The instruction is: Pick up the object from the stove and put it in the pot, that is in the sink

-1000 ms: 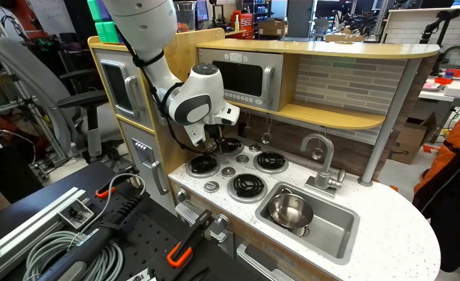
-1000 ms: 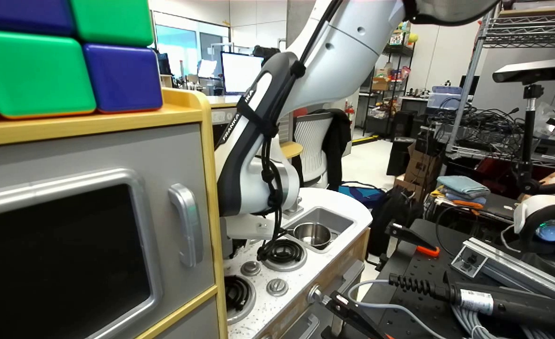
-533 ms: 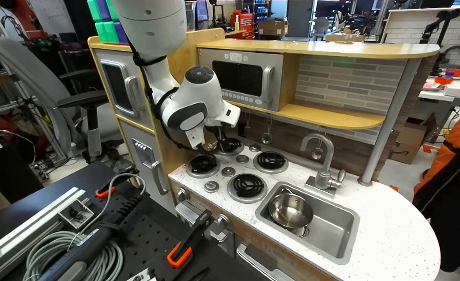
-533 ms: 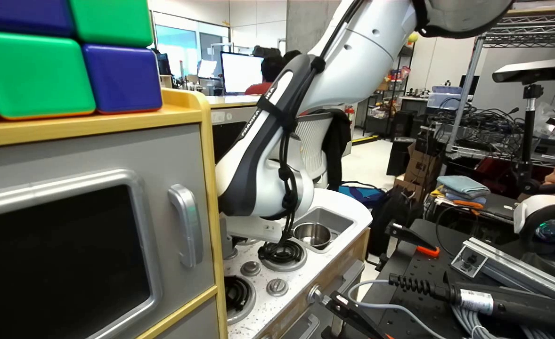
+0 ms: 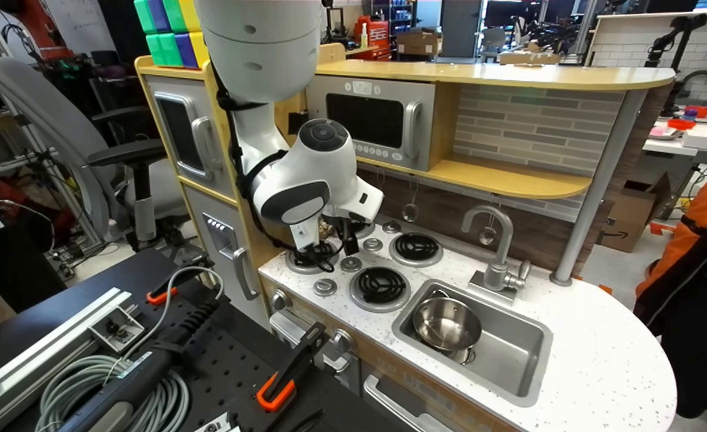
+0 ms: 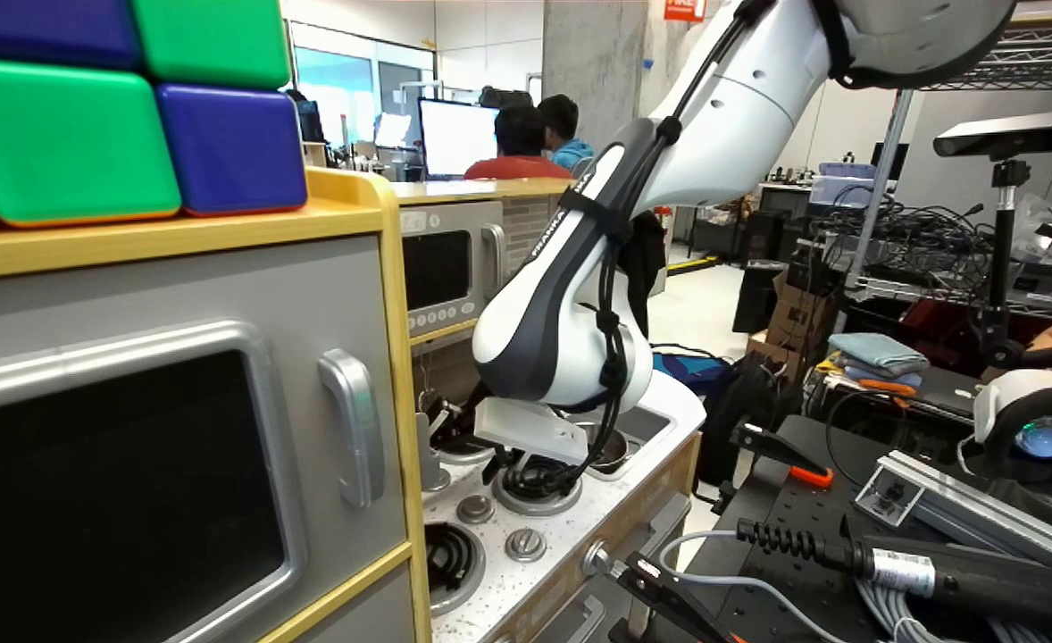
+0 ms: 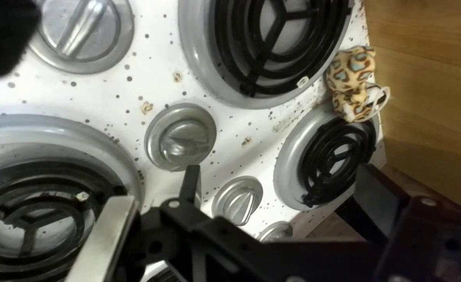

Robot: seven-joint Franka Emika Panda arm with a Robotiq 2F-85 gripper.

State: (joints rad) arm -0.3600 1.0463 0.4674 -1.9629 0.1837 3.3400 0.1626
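A small leopard-print toy (image 7: 352,82), cream with brown and blue patches, lies on the stove (image 7: 230,129) in the wrist view, against the wooden wall between two burners. It shows small and partly hidden behind the gripper in an exterior view (image 5: 324,228). My gripper (image 7: 279,170) is open and empty, above the stove, with the toy outside its fingers. It also shows over the left burners in an exterior view (image 5: 331,243). The steel pot (image 5: 448,324) stands in the left part of the sink (image 5: 512,360); the arm partly covers it in an exterior view (image 6: 613,449).
A wooden cabinet (image 5: 269,210) stands at the stove's left edge. A microwave (image 5: 368,120) and shelf (image 5: 509,174) hang over the counter. The silver tap (image 5: 497,252) rises behind the sink. Several knobs (image 7: 180,137) stick up between the burners.
My gripper has moved forward from the back-left burner, toward the stove's front and a little toward the sink side. The pot has not moved.
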